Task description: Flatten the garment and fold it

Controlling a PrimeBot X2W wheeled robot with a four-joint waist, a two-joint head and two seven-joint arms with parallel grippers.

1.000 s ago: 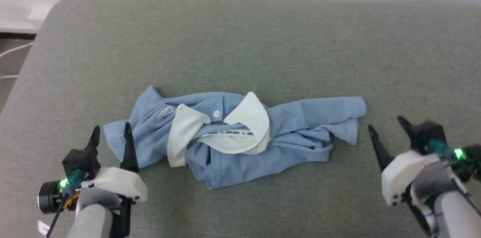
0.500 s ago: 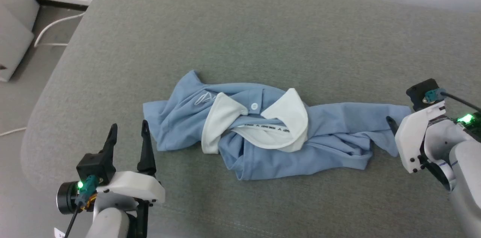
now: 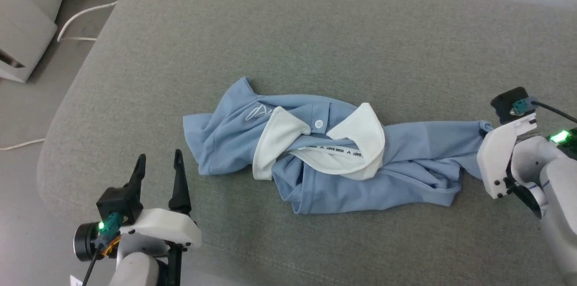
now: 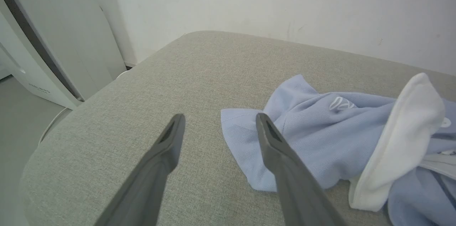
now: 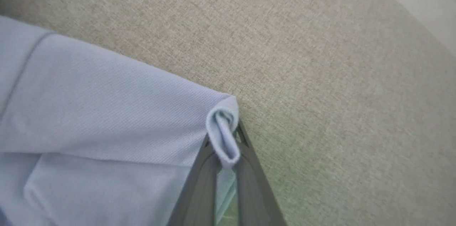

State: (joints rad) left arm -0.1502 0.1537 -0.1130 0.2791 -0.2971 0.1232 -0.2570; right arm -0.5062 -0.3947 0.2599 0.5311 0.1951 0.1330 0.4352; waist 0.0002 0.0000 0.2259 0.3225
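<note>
Left gripper [image 3: 159,159] is hovering low over the grey cushion [image 3: 315,29], its two dark fingers spread wide apart and holding nothing. Its right finger is sitting just beside the left edge of the shirt [image 3: 405,159]. On the floor off the cushion's left side, a white cable [image 3: 81,15] is trailing past a pale cabinet [image 3: 22,29]; the small print on it in the left wrist view is too tiny to read.

The light blue shirt is lying crumpled in a long band across the middle of the cushion. A small white script logo [image 3: 258,111] is showing near its left end, not legible as words. Next, the white collar [image 3: 360,128] is spreading open around a white button [image 3: 319,123] and a white neck tape [image 3: 333,149] carrying black letters too small to read with confidence.

At the shirt's far right end, the right gripper [image 5: 225,147] is pinching a small rolled fold of blue fabric between its closed fingers.
</note>
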